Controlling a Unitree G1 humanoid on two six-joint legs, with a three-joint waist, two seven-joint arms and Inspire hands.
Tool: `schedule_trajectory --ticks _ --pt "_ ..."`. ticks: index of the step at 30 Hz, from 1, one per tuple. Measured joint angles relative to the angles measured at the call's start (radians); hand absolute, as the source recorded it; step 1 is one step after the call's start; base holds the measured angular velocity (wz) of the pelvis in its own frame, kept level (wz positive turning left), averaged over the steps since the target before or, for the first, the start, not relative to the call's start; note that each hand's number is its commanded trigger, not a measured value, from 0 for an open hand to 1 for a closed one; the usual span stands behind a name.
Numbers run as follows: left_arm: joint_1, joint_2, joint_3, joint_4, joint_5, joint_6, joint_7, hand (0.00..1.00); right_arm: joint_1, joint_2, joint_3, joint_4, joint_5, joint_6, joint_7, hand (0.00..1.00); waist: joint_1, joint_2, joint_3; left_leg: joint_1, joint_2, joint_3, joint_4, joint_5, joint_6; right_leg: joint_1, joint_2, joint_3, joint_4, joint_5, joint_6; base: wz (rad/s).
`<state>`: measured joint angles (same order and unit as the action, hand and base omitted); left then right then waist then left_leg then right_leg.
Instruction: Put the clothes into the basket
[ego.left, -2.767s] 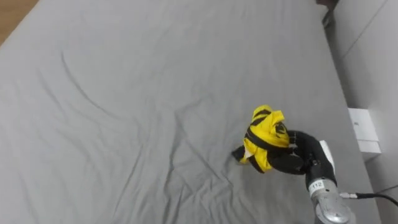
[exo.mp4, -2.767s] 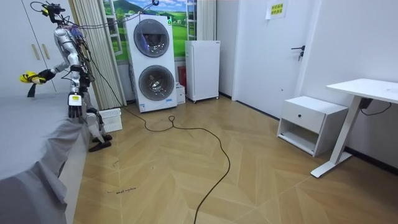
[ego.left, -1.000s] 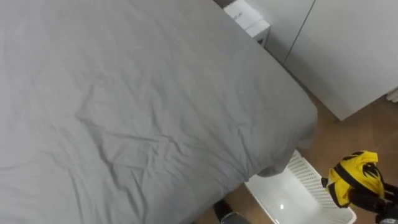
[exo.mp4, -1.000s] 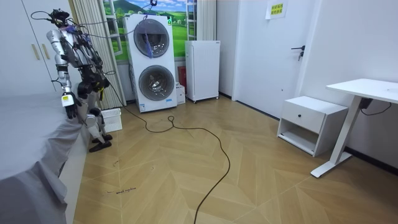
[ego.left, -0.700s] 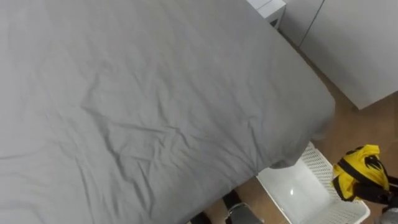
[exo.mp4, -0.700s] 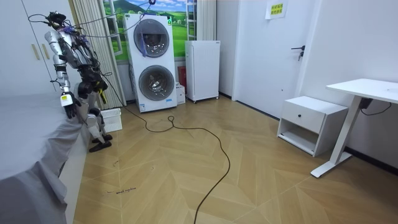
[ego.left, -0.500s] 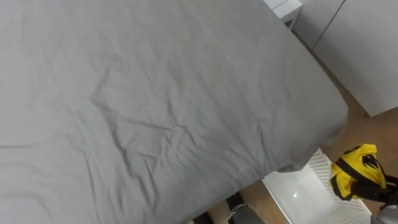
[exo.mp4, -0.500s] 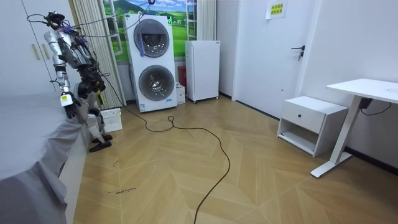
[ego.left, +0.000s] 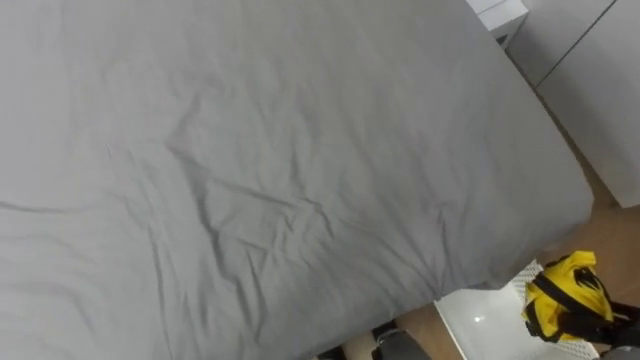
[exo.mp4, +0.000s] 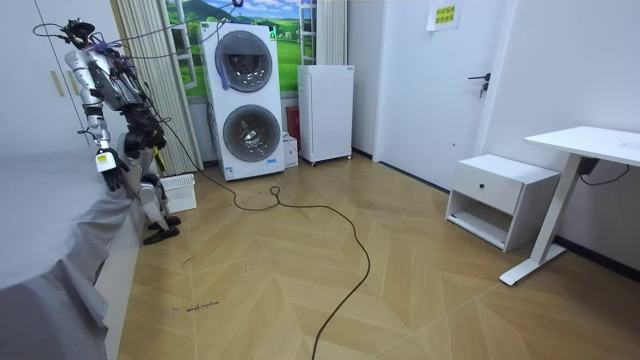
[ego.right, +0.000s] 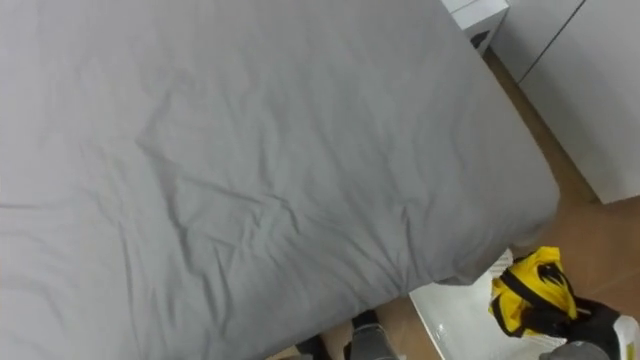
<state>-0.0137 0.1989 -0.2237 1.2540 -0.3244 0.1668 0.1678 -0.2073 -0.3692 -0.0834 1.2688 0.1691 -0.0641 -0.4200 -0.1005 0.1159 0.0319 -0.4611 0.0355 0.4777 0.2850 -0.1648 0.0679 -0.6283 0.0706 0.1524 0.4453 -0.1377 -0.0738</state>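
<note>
**Item:** yellow-and-black garment. Soft cloth bunched into a rough ball, with black bands across bright yellow. It sat at 4 o'clock in the eye views, held in the air off the bed. It hung over the basket's 3 o'clock side, apparently above the rim, and was not yet inside.

**Holder:** right hand, dark, entering from 4 o'clock. Its fingers were curled tight round the underside of the bundle.

**Receptacle:** white plastic laundry basket, on the wooden floor at 5 o'clock, tucked against the bed's corner. It had a smooth, glossy inner floor and a perforated lattice wall, and was partly cut off by the frame.

**Bed:** grey sheet, matte and finely creased, with a rounded corner drooping just above the basket.

**Other hand:** left hand, hung beside the bed's edge in the room view. It was too small there to tell how its fingers stood.

**Step:** the carry looked all but done, with the release pending. The next move probably called for a small shift toward 7 o'clock to centre the bundle over the basket. The fingers would then need opening fully, since limp cloth could snag on them or drape over the rim.
</note>
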Motion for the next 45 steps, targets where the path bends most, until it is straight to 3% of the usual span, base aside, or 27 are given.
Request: schedule_trajectory --ticks 4,18,33,38,41,45 --pt "-0.016 0.006 0.000 0.010 0.001 -0.006 0.000 0.00 0.002 0.010 0.007 0.000 0.011 0.000 0.011 0.00 0.016 -0.006 0.0052 -0.008 0.000 -0.022 0.008 0.000 0.000 0.001 -0.002 -0.009 -0.008 -0.002 -0.001 0.03" --pt "-0.019 0.012 -0.007 0.009 0.001 -0.016 0.000 0.00 0.020 0.035 0.043 0.008 0.021 -0.009 0.038 0.00 0.021 -0.006 0.0046 -0.005 0.000 -0.070 0.010 0.001 -0.001 0.038 -0.007 -0.040 -0.050 0.002 -0.002 0.07" --pt "-0.009 0.012 0.003 0.010 0.003 -0.017 -0.003 0.00 0.041 0.048 0.040 0.020 0.024 -0.005 0.069 0.00 0.024 -0.010 0.0036 0.068 -0.002 -0.083 0.003 0.001 -0.001 0.120 -0.006 -0.041 -0.067 0.002 0.007 0.02" --pt "0.044 0.026 0.026 -0.024 0.015 -0.017 -0.004 0.00 0.091 0.045 0.041 0.003 0.065 0.000 0.085 0.00 0.018 -0.034 -0.0064 0.154 -0.010 -0.106 -0.046 0.004 -0.006 0.213 -0.010 -0.067 -0.107 0.001 0.005 0.12" --pt "0.075 0.037 0.028 -0.040 0.057 -0.015 -0.004 0.00 0.133 0.052 0.056 -0.003 0.105 0.001 0.099 0.00 0.021 -0.049 -0.0153 0.224 -0.009 -0.134 -0.073 0.009 -0.014 0.307 -0.014 -0.108 -0.171 0.013 -0.005 0.25" --pt "0.113 0.037 0.076 -0.070 0.181 -0.014 0.004 0.00 0.169 0.096 0.063 -0.038 0.125 0.000 0.121 0.00 0.026 -0.072 -0.0228 0.302 -0.013 -0.181 -0.101 0.009 -0.020 0.422 -0.018 -0.158 -0.243 0.017 -0.007 0.41"
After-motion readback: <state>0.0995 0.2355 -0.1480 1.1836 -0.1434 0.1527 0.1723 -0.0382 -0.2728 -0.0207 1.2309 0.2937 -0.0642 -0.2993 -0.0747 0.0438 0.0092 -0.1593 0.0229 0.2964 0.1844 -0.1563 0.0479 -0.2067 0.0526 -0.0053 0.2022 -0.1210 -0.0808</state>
